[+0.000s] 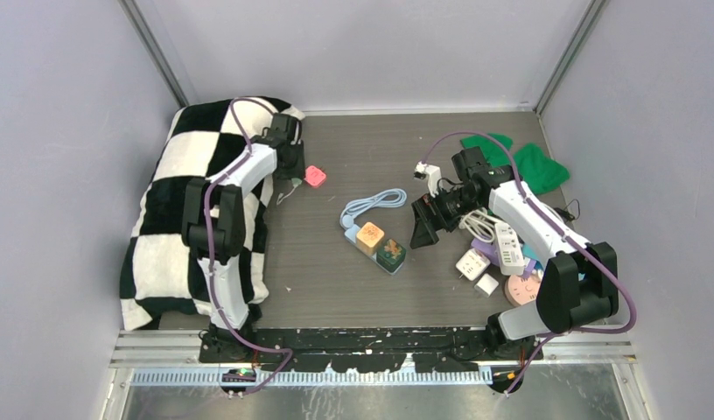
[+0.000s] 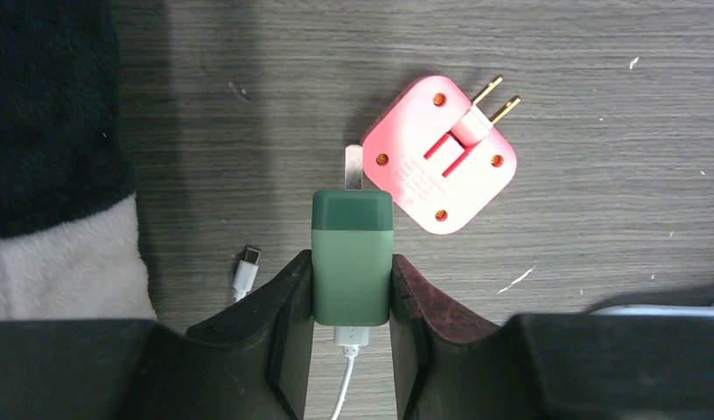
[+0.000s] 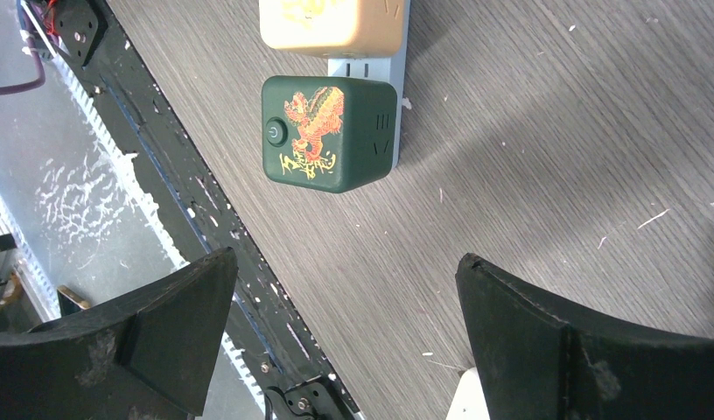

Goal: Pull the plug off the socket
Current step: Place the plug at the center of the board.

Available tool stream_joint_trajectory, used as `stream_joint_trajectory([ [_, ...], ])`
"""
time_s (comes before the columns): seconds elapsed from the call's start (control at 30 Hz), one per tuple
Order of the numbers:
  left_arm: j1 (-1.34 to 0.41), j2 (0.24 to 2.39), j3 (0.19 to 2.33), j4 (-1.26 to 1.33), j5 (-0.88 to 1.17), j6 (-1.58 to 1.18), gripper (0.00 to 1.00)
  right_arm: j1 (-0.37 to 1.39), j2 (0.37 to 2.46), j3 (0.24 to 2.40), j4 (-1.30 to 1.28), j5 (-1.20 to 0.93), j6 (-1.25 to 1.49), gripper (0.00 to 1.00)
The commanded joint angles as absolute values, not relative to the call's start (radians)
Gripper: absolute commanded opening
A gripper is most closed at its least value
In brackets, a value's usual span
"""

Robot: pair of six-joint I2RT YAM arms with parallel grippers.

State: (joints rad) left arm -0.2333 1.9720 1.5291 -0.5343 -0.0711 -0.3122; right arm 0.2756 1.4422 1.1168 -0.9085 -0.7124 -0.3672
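I'm working over the desk (image 1: 353, 289), with a checkered blanket (image 1: 174, 175) heaped behind the left arm. The power strip (image 1: 352, 233) lies mid-desk. It is close in front of the right gripper (image 3: 345, 262) and well apart from the left one, so I judge the right arm the nearer for the next pull.

The right gripper hangs spread wide and holds nothing. The strip's long axis runs straight away from it. The green cube plug (image 3: 327, 131) sits seated on the strip directly ahead, a little toward the gripper's left finger. The tan cube plug (image 3: 332, 26) is just beyond it on the same line.

The left gripper (image 2: 351, 260) is clamped on a green charger (image 2: 352, 227), one finger on each flank. The charger's long axis points forward out of the jaws. Its metal prong (image 2: 354, 166) is bare, in no socket, and its white cable (image 2: 345, 385) trails back between the fingers. A pink adapter (image 2: 441, 157) lies flat just ahead and to the right, close beside that prong.
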Motion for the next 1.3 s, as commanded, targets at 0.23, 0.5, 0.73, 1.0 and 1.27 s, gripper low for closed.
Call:
stream_joint_trajectory([
  [0.23, -0.228, 1.954, 1.662, -0.598, -0.034, -0.214, 0.52, 0.266, 1.400, 1.126, -0.897, -0.724, -0.372, 1.00],
  [0.5, -0.229, 1.698, 1.484, -0.436, 0.237, -0.207, 0.55, 0.266, 1.392, 1.141, -0.934, -0.773, -0.409, 1.00],
  [0.73, -0.281, 1.393, 1.257, -0.299, 0.386, -0.201, 1.00, 0.266, 1.396, 1.181, -1.008, -0.857, -0.472, 1.00],
  [1.0, -0.453, 1.124, 1.113, -0.364, 0.355, -0.107, 1.00, 0.271, 1.400, 1.245, -1.111, -0.899, -0.544, 1.00],
  [1.27, -0.454, 0.869, 0.769, -0.105, 0.284, -0.212, 1.00, 0.286, 1.351, 1.267, -1.166, -0.867, -0.614, 1.00],
])
